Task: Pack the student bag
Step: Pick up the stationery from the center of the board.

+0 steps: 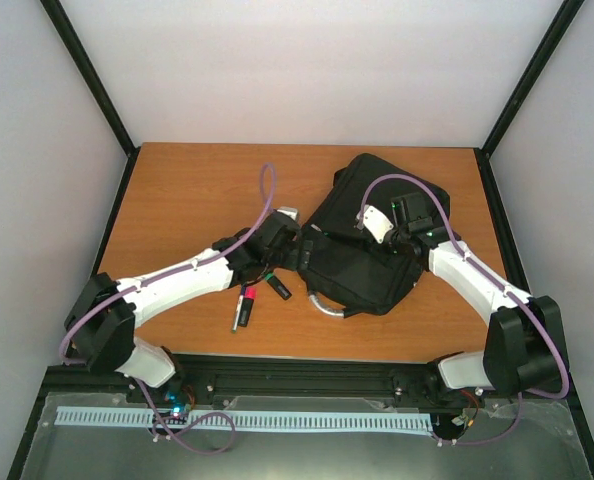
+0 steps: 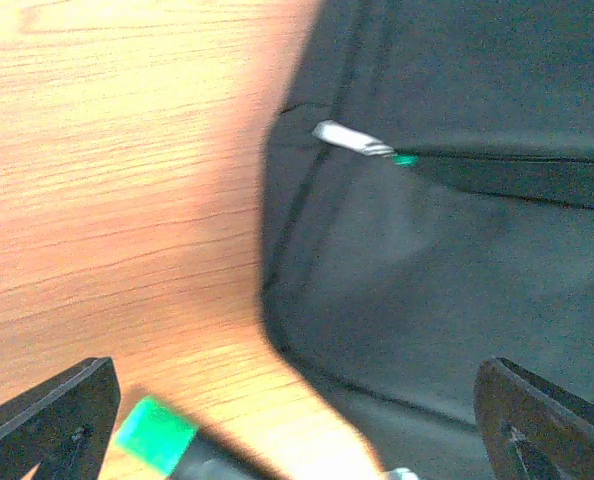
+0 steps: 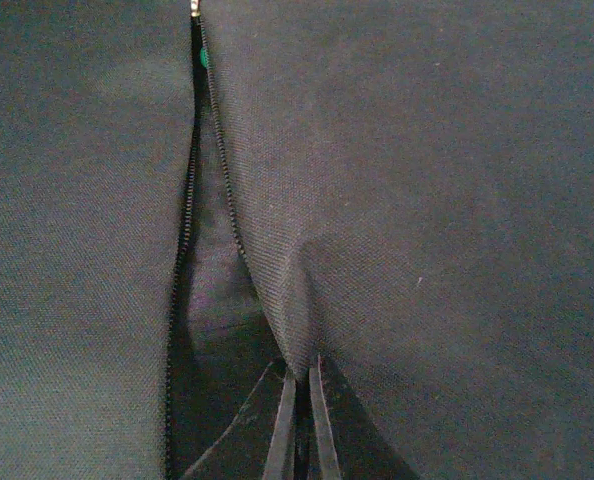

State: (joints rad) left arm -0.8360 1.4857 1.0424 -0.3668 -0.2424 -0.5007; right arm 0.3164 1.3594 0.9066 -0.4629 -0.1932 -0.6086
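Note:
The black student bag [image 1: 362, 260] lies flat at the table's centre right, its grey loop handle [image 1: 326, 306] towards the front. My right gripper [image 1: 390, 232] rests on the bag. In the right wrist view it [image 3: 299, 388] is shut, pinching a fold of the bag's fabric [image 3: 427, 200] beside an open zipper slit [image 3: 182, 260]. My left gripper [image 1: 289, 250] is at the bag's left edge. In the left wrist view it [image 2: 297, 430] is wide open and empty over the bag's corner [image 2: 447, 270], near a silver zipper pull [image 2: 345, 138].
Two markers lie on the wood in front of the left gripper: a red-tipped one [image 1: 242, 307] and a short black one with a green cap [image 1: 279, 288], which also shows in the left wrist view [image 2: 155, 432].

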